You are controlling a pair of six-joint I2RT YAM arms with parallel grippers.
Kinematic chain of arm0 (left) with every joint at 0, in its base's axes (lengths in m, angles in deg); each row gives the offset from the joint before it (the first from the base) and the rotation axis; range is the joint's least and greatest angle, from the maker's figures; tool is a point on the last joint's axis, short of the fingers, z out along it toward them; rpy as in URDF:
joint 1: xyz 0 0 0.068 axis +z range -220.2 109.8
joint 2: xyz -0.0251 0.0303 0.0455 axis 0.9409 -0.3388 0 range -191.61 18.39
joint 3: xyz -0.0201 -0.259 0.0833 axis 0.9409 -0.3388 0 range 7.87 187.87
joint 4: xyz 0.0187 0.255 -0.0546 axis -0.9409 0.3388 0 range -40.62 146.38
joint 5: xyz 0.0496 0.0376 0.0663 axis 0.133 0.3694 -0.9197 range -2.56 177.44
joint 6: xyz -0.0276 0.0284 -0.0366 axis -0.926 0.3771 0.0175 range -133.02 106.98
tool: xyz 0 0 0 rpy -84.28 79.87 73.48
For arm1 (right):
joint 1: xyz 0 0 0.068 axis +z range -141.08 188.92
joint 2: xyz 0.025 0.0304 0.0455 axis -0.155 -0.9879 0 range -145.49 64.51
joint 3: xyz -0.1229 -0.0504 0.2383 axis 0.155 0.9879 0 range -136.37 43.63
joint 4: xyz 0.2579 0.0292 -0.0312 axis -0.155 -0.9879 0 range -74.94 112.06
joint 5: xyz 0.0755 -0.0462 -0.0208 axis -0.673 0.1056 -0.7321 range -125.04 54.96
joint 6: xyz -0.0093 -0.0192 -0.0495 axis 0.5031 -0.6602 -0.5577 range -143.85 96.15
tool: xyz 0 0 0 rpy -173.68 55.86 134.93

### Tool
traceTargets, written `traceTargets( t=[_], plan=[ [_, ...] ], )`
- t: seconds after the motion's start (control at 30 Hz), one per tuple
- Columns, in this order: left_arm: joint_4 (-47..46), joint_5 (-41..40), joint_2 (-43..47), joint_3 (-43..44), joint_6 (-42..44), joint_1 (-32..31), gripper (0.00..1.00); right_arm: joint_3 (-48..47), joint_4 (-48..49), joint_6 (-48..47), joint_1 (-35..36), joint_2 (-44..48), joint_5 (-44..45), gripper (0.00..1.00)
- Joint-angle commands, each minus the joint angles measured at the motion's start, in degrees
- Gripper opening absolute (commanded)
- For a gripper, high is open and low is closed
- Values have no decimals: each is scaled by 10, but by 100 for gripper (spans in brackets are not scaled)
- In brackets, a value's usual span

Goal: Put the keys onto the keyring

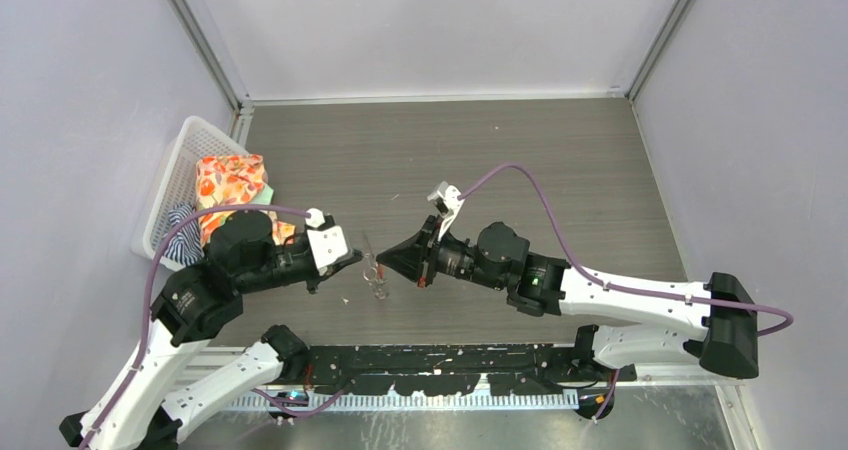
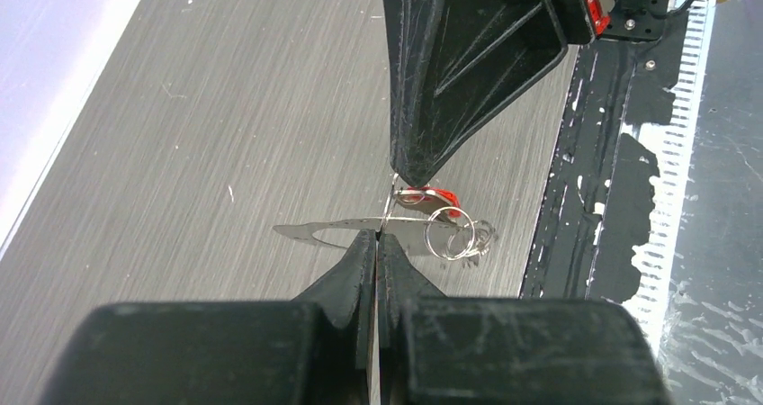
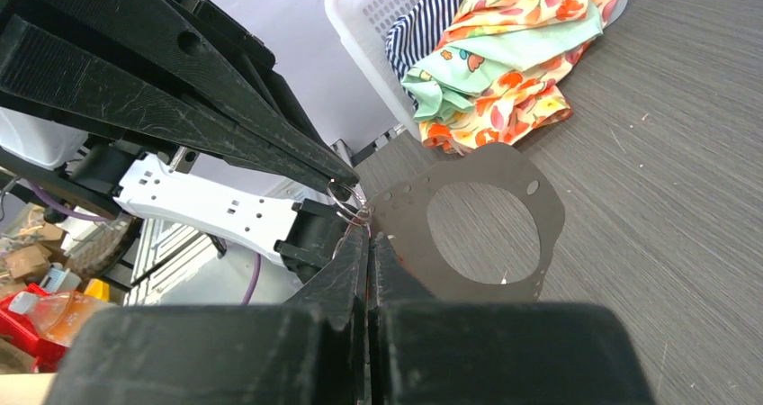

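Two pairs of fingers meet tip to tip just inside the middle of the near edge. Past the white basket [image 1: 168,178] of cloth by the left edge, the left gripper [image 2: 376,240] is pressed together on the wire of the keyring [image 2: 451,239], with a flat grey plate [image 3: 490,164] hanging beside it. The red-headed key [image 2: 443,196] lies just to the near-edge side of that wire, its head toward the near edge and its blade lying across the line of both arms. The right gripper [image 3: 369,238], also pressed together, seems to pinch the key's blade. Both arms are equally close, so I judge threading turns on that sideways offset.
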Motion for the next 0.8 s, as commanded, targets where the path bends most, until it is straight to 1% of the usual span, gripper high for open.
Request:
traceTargets(
  t=[0.0, 0.1, 0.13, 0.17, 0.23, 0.27, 0.33, 0.4, 0.43, 0.5, 0.57, 0.63, 0.67, 0.7, 0.73, 0.77],
  plan=[
    [-54, 20, 9, 20, -11, 0, 0, 11, 33, 16, -9, 22, 1, 1],
    [-55, 39, 8, 24, -18, 1, 0, 10, 37, 22, -11, 20, 1, 1],
    [-56, 43, 7, 25, -20, 1, 0, 9, 37, 24, -12, 19, 1, 3],
    [-55, 45, 6, 26, -22, 1, 0, 9, 37, 26, -12, 20, 1, 7],
    [-54, 47, 5, 28, -21, 1, 0, 11, 35, 28, -14, 23, 15, 22],
    [-53, 48, 5, 29, -20, 1, 0, 13, 35, 28, -14, 26, 22, 28],
    [-51, 50, 5, 29, -19, 1, 0, 18, 32, 20, -15, 38, 24, 33],
    [-48, 51, 4, 29, -17, 1, 0, 22, 27, 14, -20, 51, 24, 32],
    [-46, 51, 3, 29, -17, 1, 0, 24, 25, 11, -22, 59, 20, 28],
    [-41, 52, 0, 29, -14, 1, 0, 24, 21, 10, -28, 67, 13, 15],
    [-32, 52, -1, 26, -7, 1, 0, 23, 17, 12, -32, 70, 11, 12],
    [-24, 45, 0, 18, 0, 1, 0, 22, 0, 11, -34, 71, 11, 12],
    [-22, 39, 1, 14, 0, 1, 0, 25, -5, 10, -34, 69, 11, 15],
    [-19, 34, 0, 13, 0, 1, 0, 27, -12, 9, -34, 66, 11, 19],
    [-17, 27, -1, 14, -4, 1, 0, 31, -19, 8, -34, 60, 16, 26],
    [-16, 18, -2, 15, -10, 1, 0, 35, -26, 5, -34, 50, 18, 30]
  ],
)
